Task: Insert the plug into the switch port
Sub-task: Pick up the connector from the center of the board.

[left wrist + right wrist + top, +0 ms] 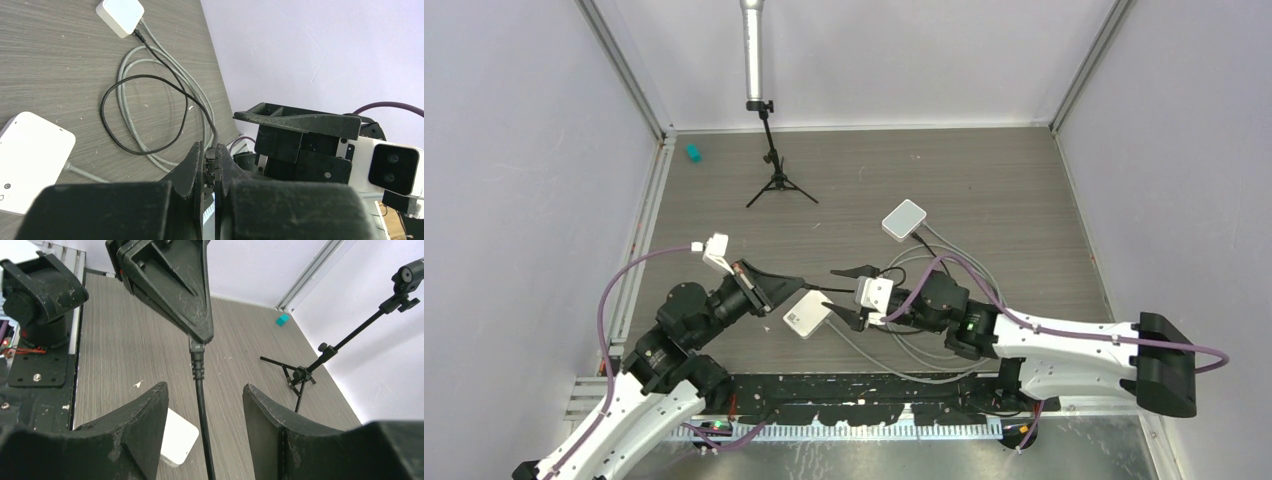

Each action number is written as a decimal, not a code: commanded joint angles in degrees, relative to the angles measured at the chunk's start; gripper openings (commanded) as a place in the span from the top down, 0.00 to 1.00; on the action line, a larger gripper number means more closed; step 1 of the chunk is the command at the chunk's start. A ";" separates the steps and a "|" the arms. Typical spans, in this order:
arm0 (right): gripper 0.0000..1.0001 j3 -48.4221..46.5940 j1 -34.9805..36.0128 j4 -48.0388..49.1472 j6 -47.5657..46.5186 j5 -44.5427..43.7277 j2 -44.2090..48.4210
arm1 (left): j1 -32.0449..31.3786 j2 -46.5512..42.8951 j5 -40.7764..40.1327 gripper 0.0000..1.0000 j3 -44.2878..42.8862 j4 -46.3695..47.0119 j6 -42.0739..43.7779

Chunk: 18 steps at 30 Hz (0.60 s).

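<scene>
Quick status: the plug is in hand but not in any port yet. The left gripper [210, 150] is pressed together on the small black cable plug [196, 347], pinching it right at the fingertips. The plug is up off the grey wood-grain tabletop [984, 180], hanging in the gap between the 2 arms. The thin black cable [202, 415] trails off it, makes 1 loose loop on the table and runs to the far white square box [904, 220]; that end looks plugged in already.

The right gripper [205, 386] is spread wide with nothing in it. Its 2 fingers sit on either side of the black cable just behind the plug, not touching it as far as I can see.

The nearer white rounded box [807, 317] lies flat on the table just beside the left gripper's tip, with a grey cable [87, 173] coming out of it. My guess is that's the switch, but I can't make out a free port from any view.

So done: plug picked up and secured. Left: turning it to face the port, lining it up and pushing it home. The cable side sticks out toward the right arm and the mating end seems tucked between the left fingers. I reckon a handover or regrip comes first.
</scene>
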<state>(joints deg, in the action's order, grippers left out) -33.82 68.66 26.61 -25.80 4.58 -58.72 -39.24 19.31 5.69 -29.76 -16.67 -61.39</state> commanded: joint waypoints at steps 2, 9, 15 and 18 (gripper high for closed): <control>0.40 -0.36 0.12 14.82 1.16 0.49 -4.32 | 0.18 1.68 1.44 1.00 -0.95 2.76 -1.17; 0.58 0.19 0.10 19.27 2.33 2.23 -7.30 | 0.21 3.88 4.35 1.00 -0.39 7.02 -0.96; 0.53 2.22 0.10 18.86 1.71 1.50 -6.90 | 0.18 3.55 4.72 1.00 -0.75 6.79 0.12; 0.47 2.91 0.13 17.95 1.19 1.58 -6.37 | 0.22 3.66 5.33 1.00 -0.76 7.15 0.32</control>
<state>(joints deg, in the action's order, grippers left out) -31.77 68.66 42.00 -24.23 6.07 -66.26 -39.24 23.24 9.21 -29.76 -13.08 -62.37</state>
